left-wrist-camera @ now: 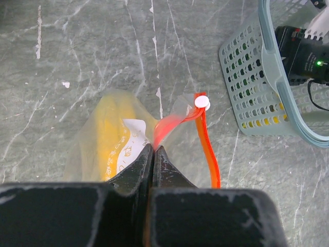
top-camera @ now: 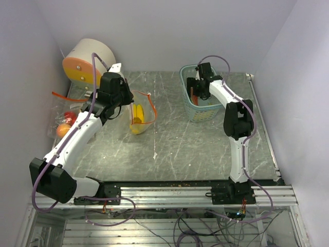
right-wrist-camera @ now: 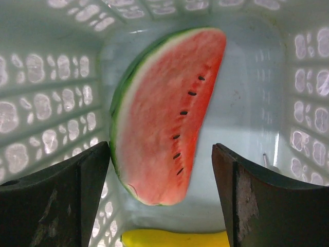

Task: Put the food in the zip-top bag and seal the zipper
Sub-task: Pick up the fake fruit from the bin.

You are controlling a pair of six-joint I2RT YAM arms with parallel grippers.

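The clear zip-top bag (top-camera: pixel 140 116) with an orange zipper strip (left-wrist-camera: pixel 208 144) lies left of centre, a yellow banana (left-wrist-camera: pixel 105 139) inside. My left gripper (left-wrist-camera: pixel 153 150) is shut on the bag's rim near the white slider (left-wrist-camera: pixel 201 101). My right gripper (right-wrist-camera: pixel 162 159) is open, down inside the pale blue basket (top-camera: pixel 202 112), its fingers either side of a watermelon slice (right-wrist-camera: pixel 164 110). A yellow piece (right-wrist-camera: pixel 175 238) lies below the slice. The right gripper shows in the top view (top-camera: pixel 198 88) too.
Orange and red toy fruits (top-camera: pixel 65 123) sit in another clear bag at the left wall. A round cream and orange container (top-camera: pixel 88 60) stands at the back left. The basket (left-wrist-camera: pixel 267 77) is right of the bag. Walls close in on three sides.
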